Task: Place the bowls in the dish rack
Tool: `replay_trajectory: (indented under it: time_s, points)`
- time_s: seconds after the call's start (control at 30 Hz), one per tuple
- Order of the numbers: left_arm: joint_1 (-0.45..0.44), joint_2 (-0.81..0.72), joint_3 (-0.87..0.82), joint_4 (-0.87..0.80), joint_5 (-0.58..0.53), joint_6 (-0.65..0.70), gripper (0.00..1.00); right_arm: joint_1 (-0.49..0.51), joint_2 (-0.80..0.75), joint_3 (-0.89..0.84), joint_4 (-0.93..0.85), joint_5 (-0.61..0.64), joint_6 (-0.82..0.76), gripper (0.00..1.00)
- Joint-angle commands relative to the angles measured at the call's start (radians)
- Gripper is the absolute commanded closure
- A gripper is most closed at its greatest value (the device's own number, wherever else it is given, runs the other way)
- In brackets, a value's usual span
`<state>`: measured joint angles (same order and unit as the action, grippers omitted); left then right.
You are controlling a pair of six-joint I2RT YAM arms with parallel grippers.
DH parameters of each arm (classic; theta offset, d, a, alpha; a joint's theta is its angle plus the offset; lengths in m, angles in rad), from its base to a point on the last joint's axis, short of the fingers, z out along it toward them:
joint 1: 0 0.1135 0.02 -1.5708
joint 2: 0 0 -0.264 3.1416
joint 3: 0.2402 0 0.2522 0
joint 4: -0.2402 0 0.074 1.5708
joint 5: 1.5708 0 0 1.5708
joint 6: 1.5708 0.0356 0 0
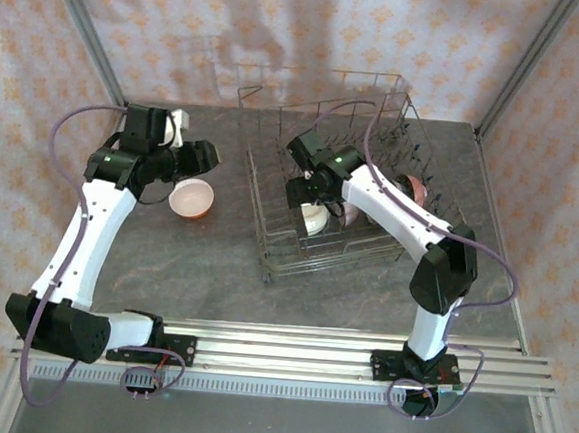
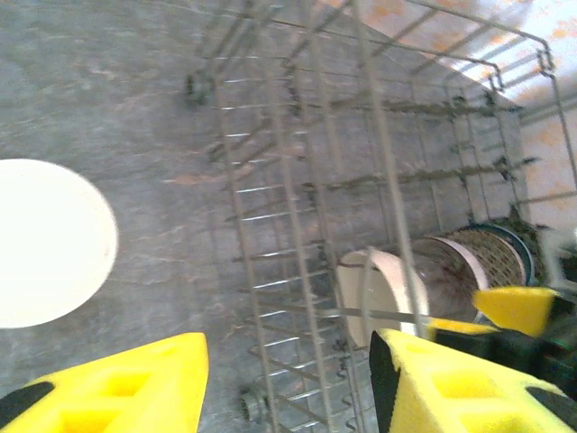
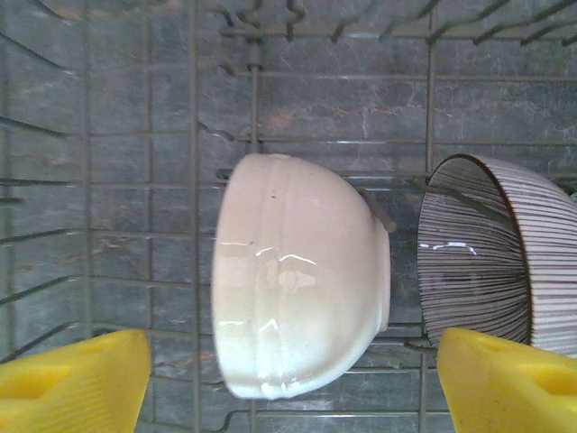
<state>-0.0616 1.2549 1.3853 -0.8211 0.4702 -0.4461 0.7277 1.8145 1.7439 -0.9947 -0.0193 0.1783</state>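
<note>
On the grey table, seen from above, the nearest task item was the pink bowl. It sat upright on the bare top at about 9 o'clock of the rack, apart from it. Just past that bowl, at its 12 o'clock, the left gripper hung part open, its 2 yellow fingers apart with nothing between them. Its wrist camera showed the bowl as a pale disc at 9 o'clock and the rack's long wires running toward 12 o'clock. Farther right, the rack held the other bowls. The cream bowl stood on edge among the tines near the rack's 6 o'clock side. The right gripper hung over it, open, its own fingers at either side of the bowl with a gap to each, so it gripped nothing. At the cream bowl's 3 o'clock, just beside it, the striped bowl also stood on edge. Farther on, toward the rack's 3 o'clock side, a red-rimmed bowl leaned among the tines.
</note>
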Motion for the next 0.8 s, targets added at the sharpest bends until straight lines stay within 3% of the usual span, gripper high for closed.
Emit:
replay_trajectory:
  time_s: [0.0, 0.33, 0.77]
  points:
    - [0.061, -0.05, -0.061, -0.03, -0.039, -0.014, 0.47, 0.004, -0.055, 0.042, 0.011, -0.05, -0.014, 0.16]
    - [0.241, 0.039, -0.245, -0.011, -0.062, 0.007, 0.36, -0.009, -0.131, 0.115, 0.005, -0.005, -0.05, 0.14]
    - [0.256, 0.337, -0.241, 0.093, -0.136, 0.011, 0.33, -0.09, -0.211, -0.038, 0.06, -0.031, -0.044, 0.13]
